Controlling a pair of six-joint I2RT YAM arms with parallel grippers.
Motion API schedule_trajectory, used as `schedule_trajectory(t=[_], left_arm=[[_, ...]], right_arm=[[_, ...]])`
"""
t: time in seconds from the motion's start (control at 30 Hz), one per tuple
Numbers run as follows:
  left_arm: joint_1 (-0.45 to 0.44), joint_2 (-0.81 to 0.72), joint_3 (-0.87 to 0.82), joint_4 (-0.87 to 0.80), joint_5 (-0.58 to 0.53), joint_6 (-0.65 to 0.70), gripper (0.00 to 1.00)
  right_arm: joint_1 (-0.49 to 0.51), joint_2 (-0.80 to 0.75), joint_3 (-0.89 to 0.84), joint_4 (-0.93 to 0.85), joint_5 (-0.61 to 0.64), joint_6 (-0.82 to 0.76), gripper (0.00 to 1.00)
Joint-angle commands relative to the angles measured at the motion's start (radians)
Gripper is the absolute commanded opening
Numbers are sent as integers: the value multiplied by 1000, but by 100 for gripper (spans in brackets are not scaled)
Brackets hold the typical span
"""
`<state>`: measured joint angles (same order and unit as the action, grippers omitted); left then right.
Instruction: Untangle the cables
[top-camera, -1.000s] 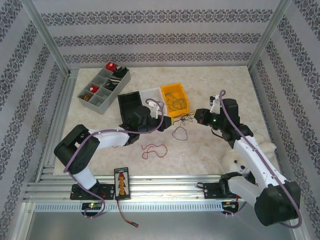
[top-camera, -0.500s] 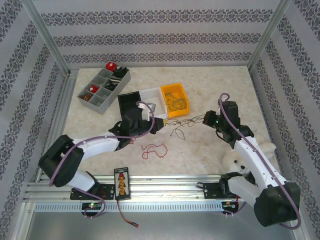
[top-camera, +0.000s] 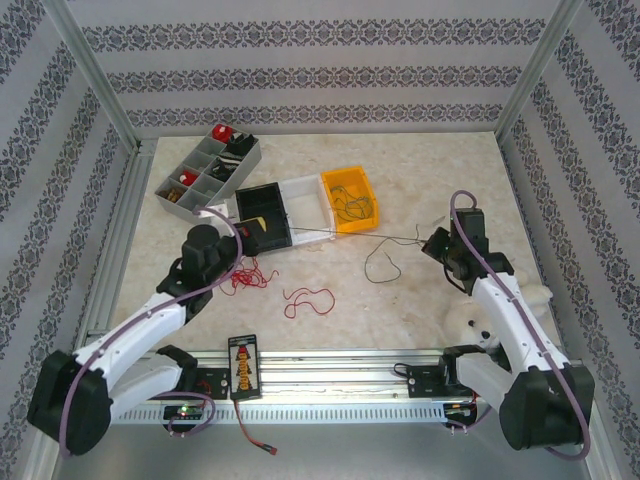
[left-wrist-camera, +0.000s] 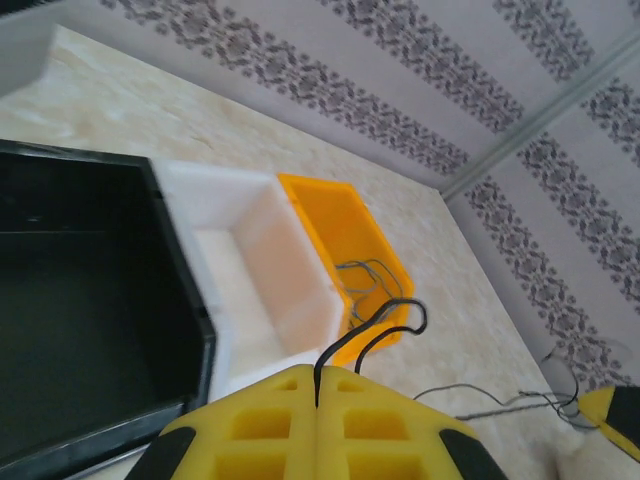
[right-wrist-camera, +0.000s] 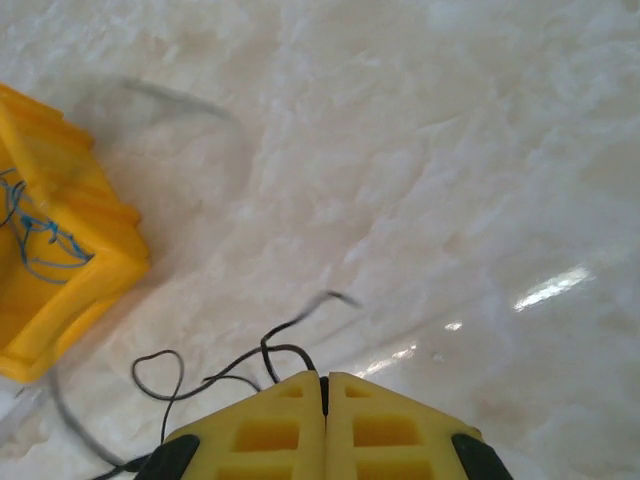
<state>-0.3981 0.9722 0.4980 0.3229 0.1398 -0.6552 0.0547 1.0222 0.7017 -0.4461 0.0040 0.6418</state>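
The cables lie scattered: a thin black cable (top-camera: 345, 236) runs taut between both grippers, and a slack black loop (top-camera: 380, 263) hangs from it toward the table. Two red cables (top-camera: 246, 276) (top-camera: 307, 298) rest on the table in front. More thin wires, some blue (right-wrist-camera: 38, 238), lie in the yellow bin (top-camera: 361, 215). My left gripper (top-camera: 262, 228) hovers over the black bin, shut on a black cable (left-wrist-camera: 385, 322) that loops out of its tips (left-wrist-camera: 318, 384). My right gripper (top-camera: 431, 243) is shut on black cable strands (right-wrist-camera: 235, 372) at its tips (right-wrist-camera: 323, 384).
A black bin (top-camera: 250, 196), a white bin (top-camera: 300, 184) and the yellow bin stand side by side at centre back. A grey compartment tray (top-camera: 208, 205) sits back left. A white plush toy (top-camera: 482, 322) lies by the right arm. A small black board (top-camera: 241, 366) rests on the front rail.
The left arm swung back to the left and the right gripper drew off to the right, pulling the black cable taut between them. A red cable shows where the left arm was.
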Motion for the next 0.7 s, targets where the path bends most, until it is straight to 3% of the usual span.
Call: schedule_trajectory(t=[0.0, 0.13, 0.3, 0.47, 0.67], left_arm=[[59, -83, -18, -111, -174, 7, 0], [75, -126, -5, -163, -194, 27, 0], [138, -227, 18, -278, -380, 29, 0], [208, -263, 92, -328, -337, 83, 0], [219, -199, 175, -258, -82, 85, 0]], right_arm=[[-28, 17, -23, -32, 65, 19, 1], [-30, 35, -24, -33, 64, 27, 1], [-57, 43, -27, -43, 61, 32, 2], [-73, 53, -36, -43, 55, 30, 2], [-72, 57, -56, 40, -66, 24, 2]])
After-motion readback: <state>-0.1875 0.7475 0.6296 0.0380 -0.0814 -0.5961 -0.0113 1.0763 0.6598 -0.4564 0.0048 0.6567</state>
